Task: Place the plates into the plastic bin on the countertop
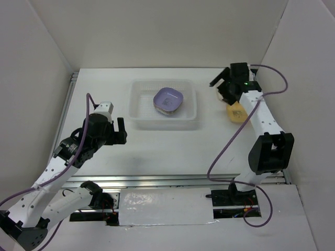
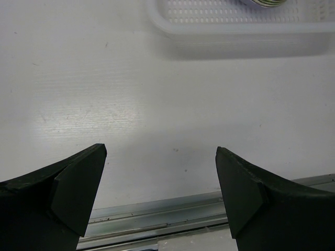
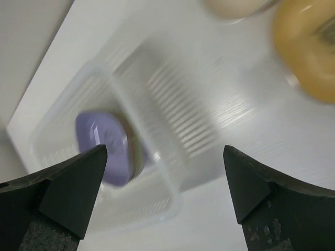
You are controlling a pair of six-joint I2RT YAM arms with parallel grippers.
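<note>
The clear plastic bin (image 1: 138, 112) stands at the middle back of the white countertop (image 1: 167, 146). A stack of plates with a purple plate (image 1: 168, 99) on top sits inside it, right of centre. A yellow plate (image 1: 236, 112) lies on the countertop right of the bin, partly under my right arm. In the right wrist view the yellow plate (image 3: 309, 49), a cream plate (image 3: 235, 6), the bin (image 3: 167, 157) and the purple plate (image 3: 102, 144) are blurred. My right gripper (image 1: 220, 86) is open and empty above the countertop beside the bin. My left gripper (image 1: 121, 132) is open and empty, front left of the bin.
White upright walls (image 1: 31, 78) close in the left, back and right. A metal rail (image 1: 172, 180) runs along the near edge and another rail (image 1: 67, 107) along the left side. The left wrist view shows the bin's near wall (image 2: 241, 39) and the rail (image 2: 157, 217).
</note>
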